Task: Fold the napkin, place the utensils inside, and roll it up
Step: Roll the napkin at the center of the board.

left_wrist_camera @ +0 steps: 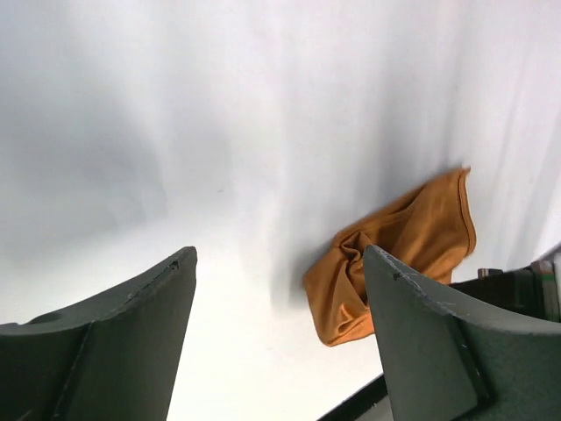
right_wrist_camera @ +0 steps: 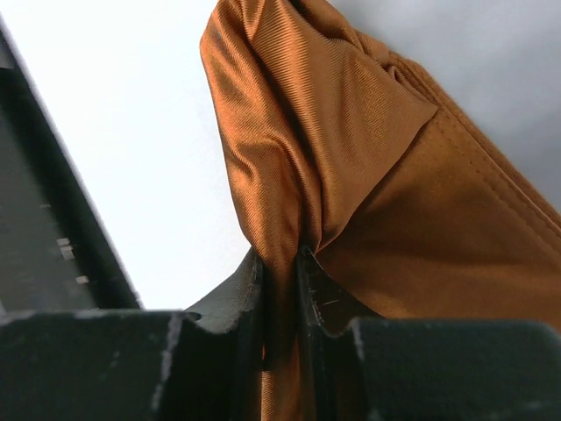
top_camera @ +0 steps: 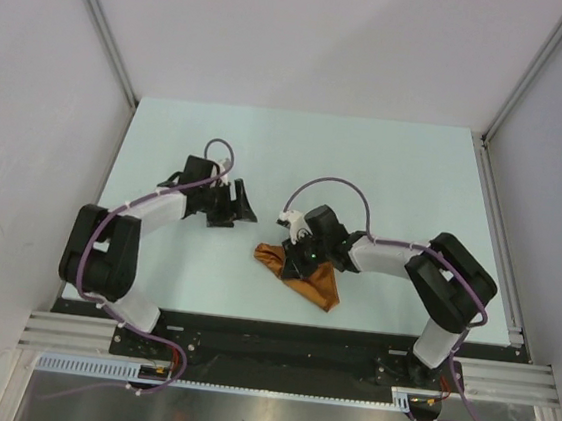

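The rust-orange napkin (top_camera: pixel 307 272) lies bunched on the pale table near the front edge, in the middle. My right gripper (top_camera: pixel 301 258) is shut on a pinched fold of it; in the right wrist view the cloth (right_wrist_camera: pixel 351 158) runs up from between the closed jaws (right_wrist_camera: pixel 280 263). My left gripper (top_camera: pixel 229 205) is open and empty, up and to the left of the napkin, apart from it. The left wrist view shows the napkin (left_wrist_camera: pixel 394 254) beyond its wide-spread fingers (left_wrist_camera: pixel 279 289). The spoon is out of view.
The pale table (top_camera: pixel 366 169) is bounded by grey walls at the back and sides. A black strip and metal rail (top_camera: pixel 277 346) run along the near edge by the arm bases.
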Robot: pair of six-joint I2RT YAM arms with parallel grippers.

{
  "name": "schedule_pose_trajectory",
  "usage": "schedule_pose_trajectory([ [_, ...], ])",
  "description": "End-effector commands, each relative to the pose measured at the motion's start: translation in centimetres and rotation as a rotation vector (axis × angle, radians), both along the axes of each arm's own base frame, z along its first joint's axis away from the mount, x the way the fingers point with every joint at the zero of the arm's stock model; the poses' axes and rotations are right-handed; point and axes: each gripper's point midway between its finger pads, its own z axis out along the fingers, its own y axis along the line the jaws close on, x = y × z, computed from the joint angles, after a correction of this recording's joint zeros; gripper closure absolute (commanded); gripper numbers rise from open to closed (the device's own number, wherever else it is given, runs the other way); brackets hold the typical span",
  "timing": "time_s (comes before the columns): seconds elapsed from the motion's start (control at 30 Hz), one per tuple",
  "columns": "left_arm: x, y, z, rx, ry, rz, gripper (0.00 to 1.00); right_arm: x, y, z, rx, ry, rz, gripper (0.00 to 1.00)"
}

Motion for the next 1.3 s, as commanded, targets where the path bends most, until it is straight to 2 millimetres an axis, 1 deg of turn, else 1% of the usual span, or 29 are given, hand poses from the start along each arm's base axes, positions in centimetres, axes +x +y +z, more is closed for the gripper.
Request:
schedule_pose_trajectory([
  [0.0, 0.8, 1.8, 2.5, 0.041, -0.112, 0.075, 0.20, -4.7, 0.9, 0.6, 0.123, 0.361, 0.113, 0.93],
  [0.03, 0.4, 2.0, 2.2, 0.044, -0.108, 0.078, 0.20, -5.1, 1.1, 0.9, 0.145, 0.400, 0.117, 0.94],
  [0.07, 0.4, 1.9, 2.6, 0.038, -0.128, 0.078, 0.20, -4.4, 1.8, 1.7, 0.205, 0.415, 0.107, 0.95],
  [0.1, 0.3, 1.9, 2.6, 0.034, -0.131, 0.074, 0.20, -5.1, 1.9, 1.9, 0.236, 0.471, 0.134, 0.95],
  [0.13, -0.2, 1.8, 2.2, 0.030, -0.128, 0.061, 0.20, -5.2, 2.0, 2.1, 0.254, 0.499, 0.137, 0.96],
  [0.17, -0.5, 1.2, 2.5, 0.007, -0.138, 0.039, 0.20, -4.9, 2.5, 2.6, 0.286, 0.515, 0.134, 0.96],
  [0.2, -0.7, 0.8, 2.6, -0.004, -0.148, 0.026, 0.20, -5.0, 2.3, 2.6, 0.300, 0.547, 0.135, 0.96],
  [0.23, -1.2, 0.5, 2.4, -0.009, -0.150, 0.009, 0.20, -4.9, 2.2, 2.6, 0.310, 0.561, 0.129, 0.96],
  [0.27, -1.5, -0.5, 2.6, -0.015, -0.172, -0.021, 0.20, -4.4, 2.4, 2.9, 0.344, 0.552, 0.134, 0.96],
  [0.3, -1.8, -0.9, 2.7, -0.009, -0.183, -0.036, 0.20, -3.8, 2.1, 3.1, 0.359, 0.593, 0.098, 0.97],
  [0.33, -2.1, -1.2, 2.6, 0.001, -0.192, -0.053, 0.20, -3.7, 1.7, 2.5, 0.358, 0.614, 0.078, 0.97],
  [0.37, -2.7, -2.1, 2.6, 0.006, -0.198, -0.085, 0.20, -3.2, 1.5, 2.4, 0.372, 0.611, 0.065, 0.98],
  [0.43, -3.3, -2.6, 2.3, 0.015, -0.205, -0.113, 0.19, -2.1, 0.6, 1.3, 0.362, 0.629, 0.011, 0.98],
  [0.47, -3.6, -3.3, 2.5, 0.011, -0.220, -0.136, 0.20, -1.9, 0.3, 1.0, 0.362, 0.632, 0.001, 0.98],
  [0.53, -3.9, -3.6, 2.3, 0.018, -0.235, -0.153, 0.19, -1.5, -0.4, 0.1, 0.345, 0.642, -0.027, 0.99],
  [0.67, -4.8, -5.1, 2.6, 0.002, -0.293, -0.207, 0.19, -1.0, -1.1, -1.0, 0.323, 0.638, -0.048, 0.99],
  [0.73, -5.3, -5.6, 2.5, -0.011, -0.306, -0.216, 0.19, -1.2, -1.3, -1.6, 0.298, 0.642, -0.053, 0.99],
  [0.77, -5.1, -5.9, 2.7, -0.022, -0.326, -0.215, 0.19, -1.2, -1.3, -1.6, 0.297, 0.643, -0.049, 0.99],
  [0.83, -5.2, -6.1, 2.5, -0.031, -0.329, -0.216, 0.19, -1.3, -1.5, -1.8, 0.291, 0.645, -0.056, 0.99],
  [0.97, -5.7, -6.4, 1.2, -0.023, -0.292, -0.232, 0.19, -1.5, -1.6, -2.0, 0.281, 0.654, -0.058, 0.99],
  [1.07, -6.1, -6.8, 0.6, -0.032, -0.275, -0.247, 0.22, -1.6, -1.6, -2.1, 0.274, 0.655, -0.064, 0.99],
  [1.1, -6.3, -6.9, 0.4, -0.036, -0.271, -0.252, 0.26, -1.6, -1.6, -2.2, 0.275, 0.655, -0.065, 0.99],
  [1.17, -6.6, -7.4, 0.5, -0.060, -0.271, -0.269, 0.28, -1.5, -1.6, -2.2, 0.276, 0.656, -0.072, 0.99],
  [1.27, -7.4, -7.9, 0.7, -0.103, -0.281, -0.303, 0.26, -1.5, -1.5, -2.4, 0.279, 0.664, -0.071, 0.99],
])
